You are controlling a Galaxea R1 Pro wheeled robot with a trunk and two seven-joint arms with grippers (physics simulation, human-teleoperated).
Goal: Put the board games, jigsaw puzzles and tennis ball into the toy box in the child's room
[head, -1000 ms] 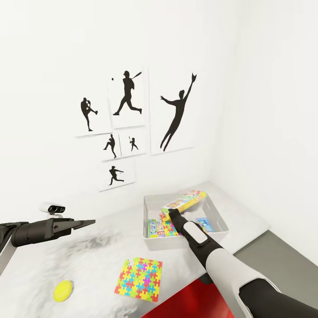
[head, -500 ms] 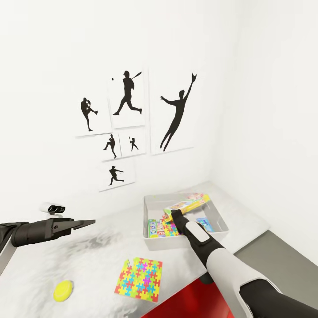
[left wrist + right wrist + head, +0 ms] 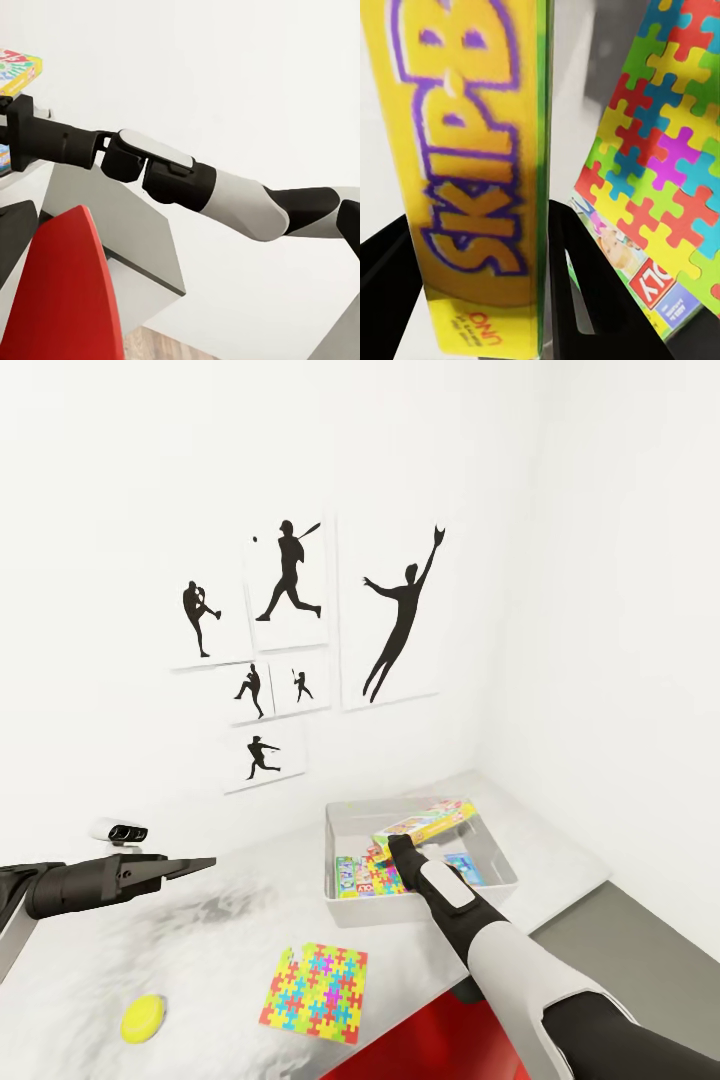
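Note:
My right gripper (image 3: 393,846) is shut on a yellow board game (image 3: 427,821), holding it tilted just over the white toy box (image 3: 343,905) on the table. In the right wrist view the yellow board game (image 3: 480,172) sits between the black fingers (image 3: 589,281); a jigsaw puzzle (image 3: 664,142) and another board game (image 3: 649,281) lie in the box beyond it. More board games (image 3: 360,875) show on the box floor. A second jigsaw puzzle (image 3: 316,978) and the tennis ball (image 3: 144,1018) lie on the table. My left gripper (image 3: 203,863) hovers open over the table's left side, holding nothing.
The grey table (image 3: 220,920) stands in a corner, with white walls behind and to the right and silhouette posters (image 3: 290,630) above. Something red (image 3: 420,1040) sits below the table's front edge. A small white camera is mounted on my left wrist.
My right gripper has carried the yellow board game slightly right and lower into the toy box. The left arm, puzzle and ball have not moved.

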